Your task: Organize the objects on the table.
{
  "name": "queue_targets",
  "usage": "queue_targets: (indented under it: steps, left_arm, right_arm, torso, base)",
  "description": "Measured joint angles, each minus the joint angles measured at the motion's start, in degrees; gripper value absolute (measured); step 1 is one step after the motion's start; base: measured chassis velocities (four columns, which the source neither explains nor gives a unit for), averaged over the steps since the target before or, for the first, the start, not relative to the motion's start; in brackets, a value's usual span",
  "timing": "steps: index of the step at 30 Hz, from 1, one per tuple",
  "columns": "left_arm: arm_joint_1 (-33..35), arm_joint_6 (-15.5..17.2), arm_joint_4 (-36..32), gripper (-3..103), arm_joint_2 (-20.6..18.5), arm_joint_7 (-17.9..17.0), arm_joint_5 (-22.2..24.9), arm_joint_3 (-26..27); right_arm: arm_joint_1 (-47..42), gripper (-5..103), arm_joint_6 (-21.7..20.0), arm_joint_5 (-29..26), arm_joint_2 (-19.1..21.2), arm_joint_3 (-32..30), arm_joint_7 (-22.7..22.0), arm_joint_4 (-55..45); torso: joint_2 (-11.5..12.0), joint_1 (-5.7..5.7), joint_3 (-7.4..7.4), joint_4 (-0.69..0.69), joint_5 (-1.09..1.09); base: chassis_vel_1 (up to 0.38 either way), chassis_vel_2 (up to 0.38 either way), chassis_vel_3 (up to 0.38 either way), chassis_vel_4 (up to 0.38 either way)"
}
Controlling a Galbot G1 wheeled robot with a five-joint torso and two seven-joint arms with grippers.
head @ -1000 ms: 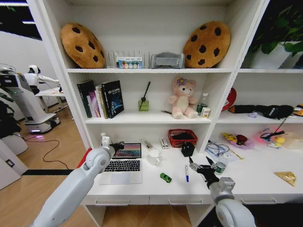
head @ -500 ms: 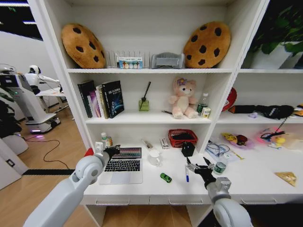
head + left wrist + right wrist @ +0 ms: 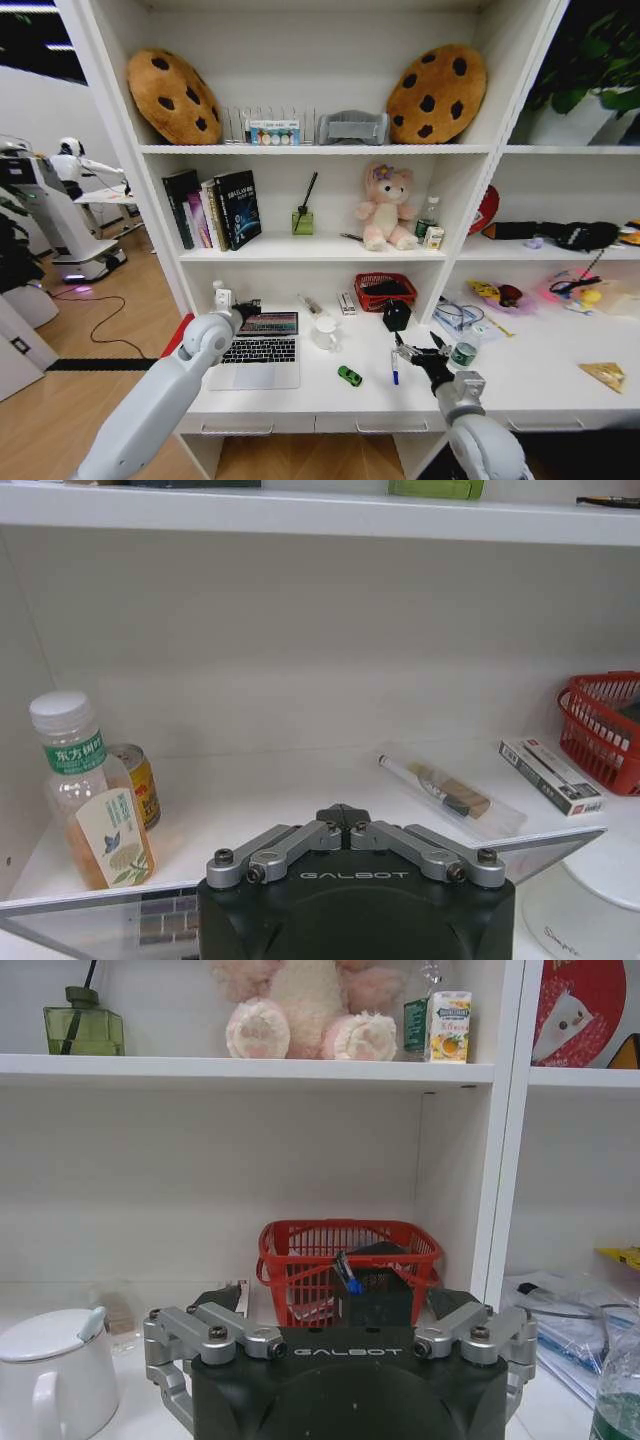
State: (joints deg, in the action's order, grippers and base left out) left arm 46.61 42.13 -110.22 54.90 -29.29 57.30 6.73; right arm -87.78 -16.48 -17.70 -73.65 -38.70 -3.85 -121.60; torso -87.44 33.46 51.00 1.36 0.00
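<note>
Left gripper: up by the top edge of the laptop lid, near the back of the desk; fingers folded together in the left wrist view, holding nothing.
Right gripper: well above the desk near the blue pen; fingers spread wide in the right wrist view — nothing between them.
Slim silver laptop: lid up, keys showing, on the left part of the long white desk top.
Tiny green toy car: loose on the desk, between the laptop and the pen.
Blue pen with a white barrel: flat on the desk, just beside the right gripper, not picked up.
Small clear bottle with a green label: standing just right of the right gripper.
Other bits: white lidded mug, small black box and red wire basket farther back; pink plush bear on the shelf above.
Done so far: looks like very little — car, pen and bottle all out in the open, laptop not shut.
Left to do: nearly all of the tidying, going by how things lie.
</note>
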Motion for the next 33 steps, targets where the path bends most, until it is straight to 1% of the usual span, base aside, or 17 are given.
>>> queue_targets:
  steps: [7, 10, 12, 14, 15, 17, 20, 22, 24, 25, 26, 27, 28, 29, 30, 32, 33]
  left_arm:
    - [5.8, 0.0, -5.2, 0, -2.5, -2.1, 0.2, 2.3]
    - [11.0, 0.0, -9.6, 0, -4.5, -3.1, 0.2, 4.6]
    - [12.0, 0.0, -10.3, 0, -4.8, -3.2, 0.2, 5.0]
    - [16.6, 0.0, -12.7, 0, -5.6, -3.2, -0.3, 6.4]
    - [16.6, 0.0, -12.7, 0, -5.6, -3.2, -0.3, 6.4]
    - [22.2, 0.0, -13.7, 0, -5.4, -3.1, -1.8, 7.4]
    - [23.4, 0.0, -13.7, 0, -5.1, -3.0, -2.3, 7.5]
    - [27.1, 0.0, -13.3, 0, -4.1, -2.6, -4.0, 7.7]
    - [28.3, 0.0, -13.1, 0, -3.5, -2.1, -4.9, 7.9]
    - [28.6, -0.1, -12.6, 0, -2.8, -0.6, -6.4, 8.6]
    - [28.2, -1.9, -11.5, 0, -2.1, 2.4, -9.9, 9.6]
    - [28.2, -1.9, -11.5, 0, -2.1, 2.4, -9.9, 9.6]
    - [27.5, -4.8, -10.0, 0, -1.4, 5.8, -14.5, 10.9]
    - [26.4, -10.2, -7.7, 0, -0.6, 10.7, -20.9, 13.0]
    - [26.4, -10.2, -7.7, 0, -0.6, 10.7, -20.9, 13.0]
    - [25.2, -20.9, -3.7, 0, 1.1, 16.2, -28.1, 16.5]
    - [25.3, -23.7, -2.6, 0, 1.9, 16.9, -29.2, 17.8]
  right_arm:
    - [-0.5, 100, 0.0, 0.8, -0.9, 0.3, 0.1, 0.5]
    - [-0.7, 100, 0.1, 2.0, -1.2, 1.1, 0.3, 1.1]
    - [-0.7, 100, 0.1, 2.2, -1.3, 1.3, 0.4, 1.1]
    - [-0.7, 100, 0.2, 2.8, -1.5, 2.0, 0.5, 1.4]
    - [-0.7, 100, 0.2, 2.8, -1.5, 2.0, 0.5, 1.4]
    - [-0.9, 100, 0.7, 3.8, -1.9, 2.7, 0.6, 2.0]
    - [-1.0, 100, 0.9, 4.0, -2.0, 2.8, 0.6, 2.2]
    - [-1.6, 100, 1.4, 4.4, -2.2, 3.0, 0.6, 2.4]
    - [-2.1, 100, 1.8, 4.6, -2.3, 3.0, 0.7, 2.4]
    - [-2.5, 100, 2.1, 4.7, -2.4, 3.0, 0.8, 2.4]
    - [-2.8, 100, 2.2, 4.8, -2.4, 2.9, 0.8, 2.2]
    - [-2.8, 100, 2.2, 4.8, -2.4, 2.9, 0.8, 2.2]
    - [-3.1, 100, 2.3, 4.8, -2.4, 2.8, 0.8, 1.9]
    - [-3.3, 100, 2.4, 4.8, -2.5, 2.7, 0.8, 1.3]
    - [-3.3, 100, 2.4, 4.8, -2.5, 2.7, 0.8, 1.3]
    - [-3.7, 100, 2.4, 4.8, -2.5, 2.7, 0.8, 0.3]
    - [-3.8, 100, 2.4, 4.8, -2.6, 2.7, 0.8, 0.0]
  torso:
    - [0.0, 0.0, 0.0, 0.0, 0.0]
    - [0.0, 0.0, 0.0, 0.0, 0.0]
    - [0.0, 0.0, 0.0, 0.01, 0.0]
    - [0.0, 0.0, 0.0, 0.0, 0.0]
    - [0.0, 0.0, 0.0, 0.0, 0.0]
    - [0.0, 0.0, -0.01, 0.0, 0.0]
    - [0.0, 0.0, -0.01, 0.0, 0.0]
    - [0.0, 0.0, -0.01, 0.0, 0.0]
    - [0.0, -0.01, -0.01, 0.0, 0.0]
    - [0.0, 0.0, -0.01, -0.01, 0.0]
    - [0.0, -0.01, 0.0, 0.0, 0.0]
    - [0.0, -0.01, 0.0, 0.0, 0.0]
    - [0.0, -0.01, -0.01, 0.01, 0.0]
    - [0.0, -0.01, 0.0, 0.02, 0.0]
    - [0.0, -0.01, 0.0, 0.02, 0.0]
    - [0.0, 0.0, 0.0, 0.03, 0.0]
    - [0.0, 0.0, 0.0, 0.03, 0.01]
  base:
    - [0.0, 0.0, 0.0, 0.0]
    - [0.0, 0.0, 0.0, 0.0]
    - [0.0, 0.0, 0.0, 0.0]
    - [0.0, 0.0, 0.0, 0.0]
    - [0.0, 0.0, 0.0, 0.0]
    - [0.0, 0.0, 0.0, 0.0]
    - [0.0, 0.0, 0.0, 0.0]
    - [0.0, 0.0, 0.0, 0.0]
    - [0.0, 0.0, 0.0, 0.0]
    - [0.0, 0.0, 0.0, 0.0]
    - [0.0, 0.0, 0.0, 0.0]
    - [0.0, 0.0, 0.0, 0.0]
    - [0.0, 0.0, 0.0, 0.0]
    - [0.0, 0.0, 0.0, 0.0]
    - [0.0, 0.0, 0.0, 0.0]
    - [0.0, 0.0, 0.0, 0.0]
    - [0.0, 0.0, 0.0, 0.0]
